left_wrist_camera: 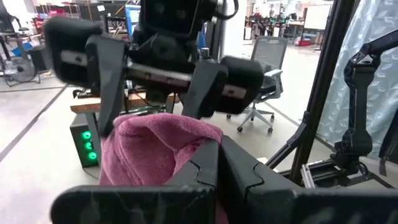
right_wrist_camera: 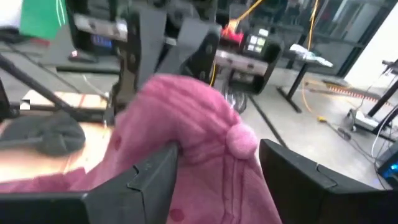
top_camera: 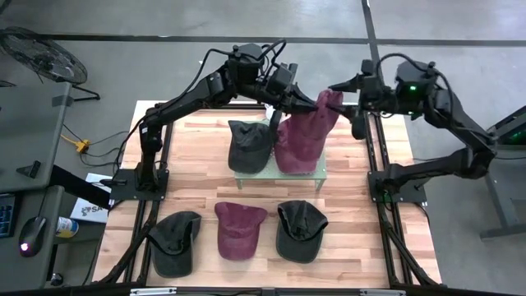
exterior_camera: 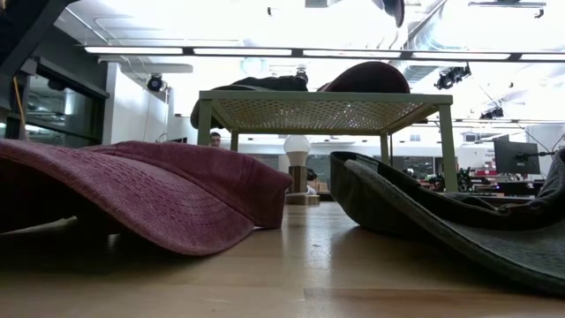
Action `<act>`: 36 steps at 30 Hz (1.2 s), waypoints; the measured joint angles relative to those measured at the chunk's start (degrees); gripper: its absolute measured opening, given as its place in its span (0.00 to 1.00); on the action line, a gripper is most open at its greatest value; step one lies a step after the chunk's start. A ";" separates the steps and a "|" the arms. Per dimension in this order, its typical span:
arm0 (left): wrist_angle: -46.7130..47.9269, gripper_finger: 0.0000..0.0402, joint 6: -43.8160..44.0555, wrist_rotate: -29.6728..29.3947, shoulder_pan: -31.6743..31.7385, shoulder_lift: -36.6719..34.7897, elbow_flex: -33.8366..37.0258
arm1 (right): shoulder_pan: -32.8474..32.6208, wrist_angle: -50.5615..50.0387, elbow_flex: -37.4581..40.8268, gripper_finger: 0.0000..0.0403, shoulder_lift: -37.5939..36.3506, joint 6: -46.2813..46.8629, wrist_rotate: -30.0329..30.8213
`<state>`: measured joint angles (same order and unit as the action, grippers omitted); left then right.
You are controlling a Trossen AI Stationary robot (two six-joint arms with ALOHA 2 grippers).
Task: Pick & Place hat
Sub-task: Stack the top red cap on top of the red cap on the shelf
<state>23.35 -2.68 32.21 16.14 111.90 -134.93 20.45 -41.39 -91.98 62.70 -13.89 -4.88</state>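
Left hand [top_camera: 306,104] clamped shut on the maroon cap [top_camera: 306,131], pinching its fabric near the crown, above the far edge of the small mesh-topped stand [top_camera: 279,178]. Cap hanging down from that grip, lower part clear of the stand's top. Right hand [top_camera: 335,89] just across from the left one, at the cap's upper tip, fingers spread wide on either side of the crown and its button [right_wrist_camera: 241,138]; no firm closure on the fabric visible. Both hands facing each other, nearly touching, with the cap bunched between them.

Below the held cap, away from the right hand, a dark grey cap [top_camera: 250,145] resting on the stand, just next to another maroon one. Nearer the front of the wooden desk [top_camera: 394,164], well apart from both hands, a row of three more: a dark cap [top_camera: 174,241], a third maroon cap [top_camera: 239,229] in the middle, and another dark cap [top_camera: 301,230]. From desk height, the third maroon cap and a dark cap filling the foreground, stand behind them with the two caps on top.
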 joint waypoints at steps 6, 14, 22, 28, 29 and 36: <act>0.74 0.00 0.25 0.50 0.00 0.00 0.00 | 0.00 0.09 0.00 0.54 1.04 -1.18 -0.40; 0.81 0.00 1.04 0.50 0.00 0.00 0.00 | 0.02 0.07 0.00 0.41 1.04 -1.20 -0.40; 0.81 0.00 1.53 0.39 0.00 0.00 0.00 | 0.02 0.03 0.00 0.06 0.98 -0.56 0.13; 0.79 0.00 1.87 0.36 0.00 0.00 0.00 | 0.18 0.00 -0.24 0.02 0.62 3.19 -0.07; 0.79 0.00 1.92 0.35 0.00 0.00 0.00 | 0.20 -0.14 -0.24 0.01 0.45 3.33 -0.32; 0.85 0.03 2.97 0.36 -0.02 0.00 0.00 | 0.19 -1.24 -0.31 0.01 0.02 7.03 -1.51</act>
<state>24.21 0.30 32.57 16.12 111.90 -134.93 20.63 -42.63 -92.29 62.72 -6.86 -6.39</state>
